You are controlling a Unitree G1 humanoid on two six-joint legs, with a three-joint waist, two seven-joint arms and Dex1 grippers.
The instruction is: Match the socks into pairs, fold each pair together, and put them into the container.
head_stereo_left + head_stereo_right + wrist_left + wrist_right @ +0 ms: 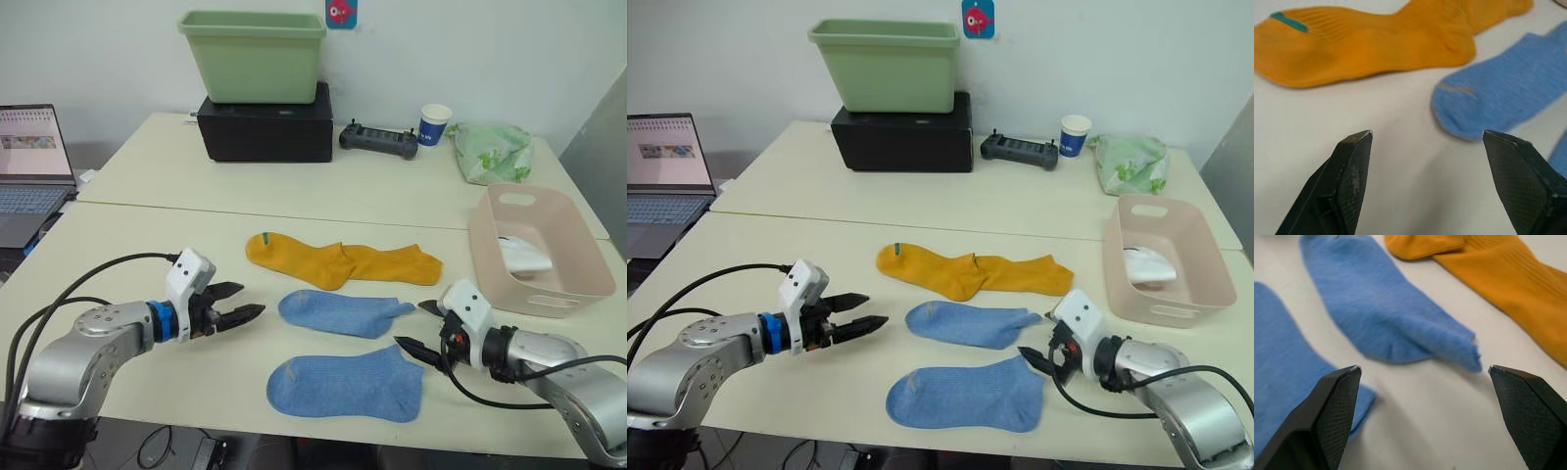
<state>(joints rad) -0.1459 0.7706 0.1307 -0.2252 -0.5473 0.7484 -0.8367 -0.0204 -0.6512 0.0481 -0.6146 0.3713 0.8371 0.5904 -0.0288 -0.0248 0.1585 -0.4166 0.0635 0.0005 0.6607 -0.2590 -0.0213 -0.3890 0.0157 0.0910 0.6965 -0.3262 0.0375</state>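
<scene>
Two mustard-yellow socks (pixel 294 257) (pixel 394 264) lie end to end, overlapping, at the middle of the table; the left one has a small green mark. Closer to me lie two light blue socks (pixel 343 313) (pixel 348 385), one behind the other. A white sock (pixel 524 257) rests inside the pale pink container (pixel 578 294) at the right. My left gripper (pixel 250 301) is open, just left of the farther blue sock's toe (pixel 1474 103). My right gripper (pixel 411 325) is open, just right of both blue socks, facing the farther one's cuff (pixel 1459 350).
At the back stand a green tub (pixel 253 54) on a black box (pixel 265 122), a dark controller (pixel 377 140), a paper cup (pixel 434 124) and a pale green plastic bag (pixel 495 152). A laptop (pixel 34 162) sits at the far left.
</scene>
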